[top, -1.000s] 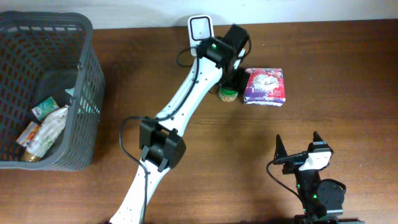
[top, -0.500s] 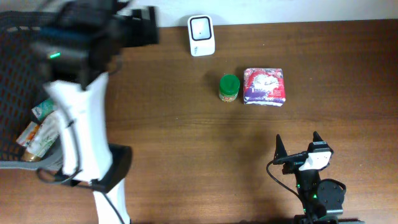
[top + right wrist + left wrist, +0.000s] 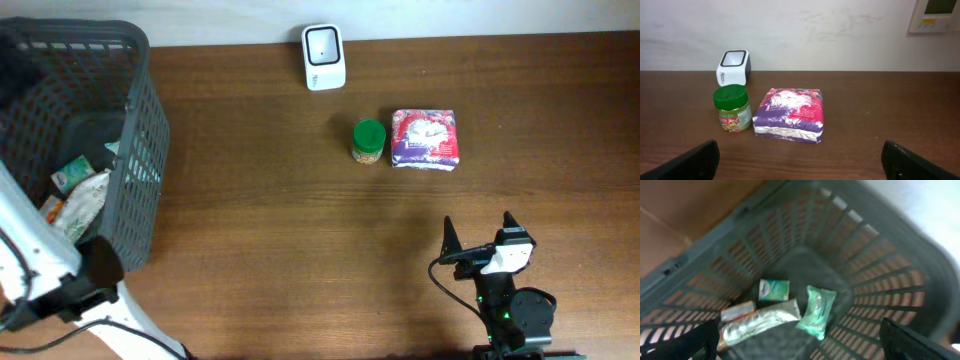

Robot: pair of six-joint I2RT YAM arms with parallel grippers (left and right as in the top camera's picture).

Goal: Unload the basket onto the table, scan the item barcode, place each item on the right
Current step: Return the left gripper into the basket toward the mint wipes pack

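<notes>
The left gripper [image 3: 799, 326], fingers [image 3: 687, 345] spread above the packets [image 3: 765, 320] heaped in the basket [image 3: 140, 130] at the bench's left edge, may pinch two together or snag the mesh, while the right gripper [image 3: 478, 228] rests spread near the front edge.

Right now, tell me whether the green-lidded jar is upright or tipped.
Upright. The jar stands on its base with the green lid on top in the right wrist view; the overhead view shows mostly its round lid.
</notes>
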